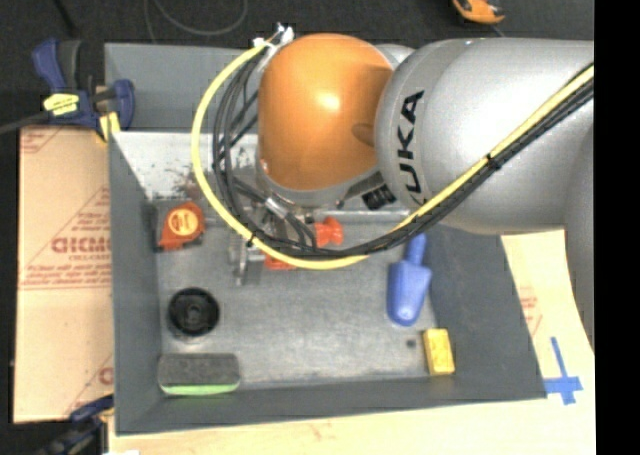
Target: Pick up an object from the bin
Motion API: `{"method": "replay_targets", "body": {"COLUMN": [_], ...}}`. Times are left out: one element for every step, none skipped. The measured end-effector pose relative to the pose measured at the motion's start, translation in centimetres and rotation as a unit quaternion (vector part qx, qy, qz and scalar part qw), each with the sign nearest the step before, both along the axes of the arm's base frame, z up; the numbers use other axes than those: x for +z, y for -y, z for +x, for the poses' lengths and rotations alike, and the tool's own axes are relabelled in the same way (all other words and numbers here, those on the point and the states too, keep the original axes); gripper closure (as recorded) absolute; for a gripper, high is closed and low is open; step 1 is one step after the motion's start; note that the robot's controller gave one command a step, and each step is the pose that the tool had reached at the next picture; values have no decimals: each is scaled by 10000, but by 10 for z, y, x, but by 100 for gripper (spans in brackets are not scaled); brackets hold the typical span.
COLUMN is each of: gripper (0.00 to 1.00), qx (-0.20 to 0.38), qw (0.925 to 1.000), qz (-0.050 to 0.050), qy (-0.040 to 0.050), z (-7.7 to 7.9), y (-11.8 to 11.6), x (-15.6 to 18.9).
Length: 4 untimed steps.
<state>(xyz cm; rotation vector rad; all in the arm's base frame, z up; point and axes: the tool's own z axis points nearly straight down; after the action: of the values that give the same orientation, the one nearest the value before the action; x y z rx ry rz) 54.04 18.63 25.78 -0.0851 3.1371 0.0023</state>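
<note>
**Camera view: tool low near the bin's middle, beside a red-orange piece**

The arm (480, 133) comes in from the right, and its orange cover (320, 108) hides the bin's far middle. The tool (246, 259) hangs below that cover over bare floor of the grey bin (320, 338). Whether it is spread or pressed together cannot be told.

Nearest things:
- a small red-orange piece (327, 234) just to its right, partly under the arm
- an orange tape measure (182, 226) towards the left edge

A black round knob (192, 311) lies further down the left edge, and a green-and-grey sponge (198, 373) sits in the lower-left corner. A blue scoop-shaped thing (408, 285) and a yellow block (437, 351) lie towards the lower-right corner, well apart from the tool.
</note>
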Motion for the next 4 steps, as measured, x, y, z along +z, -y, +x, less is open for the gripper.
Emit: {"method": "replay_targets", "body": {"gripper": [0,0,0,0], "qx": [-5,-8,-344,-90], "qw": [10000,10000,9994,10000], "qz": [1,1,8,1], "qy": [-1,-1,26,7], "z": [0,0,-7,-11], "y": [0,0,-11,-8], "x": [0,0,-37,-86]}}
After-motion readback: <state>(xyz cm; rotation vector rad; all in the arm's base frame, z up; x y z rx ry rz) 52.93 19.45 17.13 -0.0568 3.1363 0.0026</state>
